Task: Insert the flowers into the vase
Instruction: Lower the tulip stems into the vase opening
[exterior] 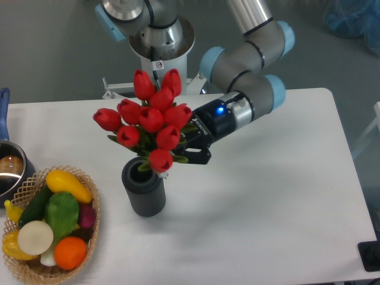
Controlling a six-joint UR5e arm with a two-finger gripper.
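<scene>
The flowers [146,120], a bunch of red tulip buds with green leaves, hang in the air over the vase [143,189], their heads tilted up and to the left. My gripper [189,147] is shut on the stems at the bunch's right side, its fingers mostly hidden behind the buds. The vase is a dark ribbed cylinder standing upright on the white table, and the lowest bud covers part of its mouth. Whether the stem ends are inside the mouth I cannot tell.
A wicker basket [88,228] of vegetables sits at the front left of the table. A metal pot [10,169] with a blue handle stands at the left edge. My arm's base [159,53] rises behind the table's far edge.
</scene>
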